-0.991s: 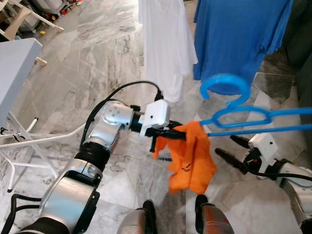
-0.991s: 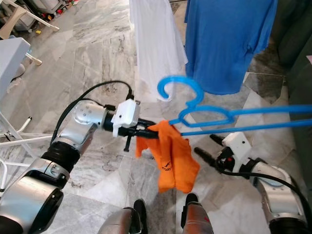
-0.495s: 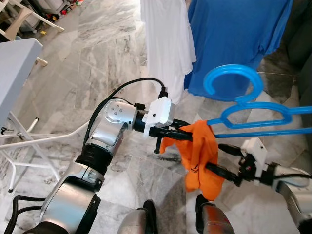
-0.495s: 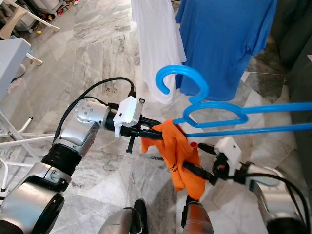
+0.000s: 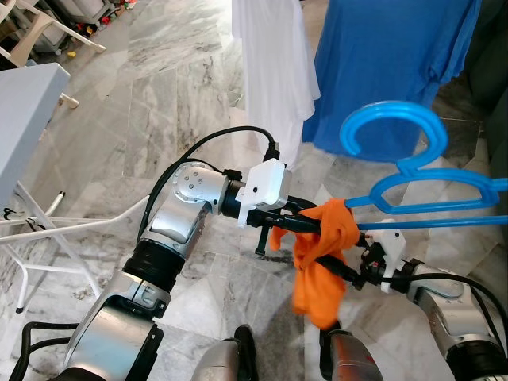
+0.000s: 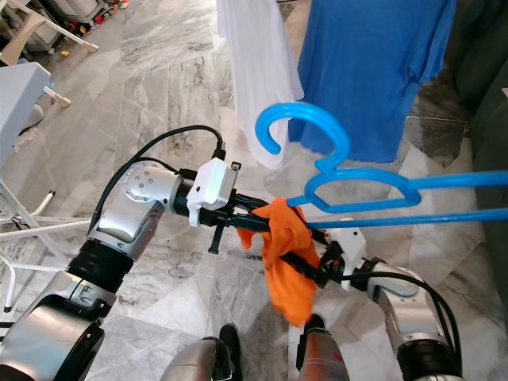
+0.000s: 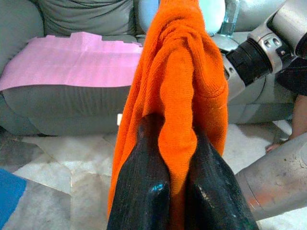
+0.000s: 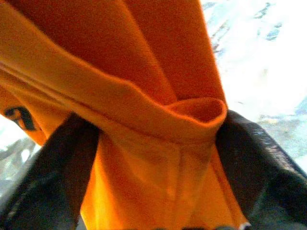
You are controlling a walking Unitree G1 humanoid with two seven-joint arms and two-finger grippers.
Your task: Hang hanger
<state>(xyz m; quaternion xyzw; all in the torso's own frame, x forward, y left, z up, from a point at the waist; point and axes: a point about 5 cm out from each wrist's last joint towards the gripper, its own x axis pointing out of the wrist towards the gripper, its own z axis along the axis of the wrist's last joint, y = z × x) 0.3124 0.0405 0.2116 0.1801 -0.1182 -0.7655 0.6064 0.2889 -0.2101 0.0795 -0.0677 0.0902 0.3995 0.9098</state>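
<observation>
Left hand pinching the crumpled orange knit garment (image 5: 321, 254)

Left hand (image 5: 311, 228) is clamped on its top fold, right hand (image 5: 337, 270) is open around the cloth lower down. The big blue plastic hanger (image 5: 413, 178) sits mid-air touching the cloth, in front of a blue t-shirt (image 5: 393, 63) and white shirt (image 5: 274, 67), above the grey marble floor (image 5: 159, 95).

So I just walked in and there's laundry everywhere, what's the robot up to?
It is holding an orange garment with its left arm, beside a blue hanger. The left tool is clamped on the cloth's upper part, and the right tool has cloth bunched between its fingers lower down. A white shirt and a blue shirt hang behind.
</observation>
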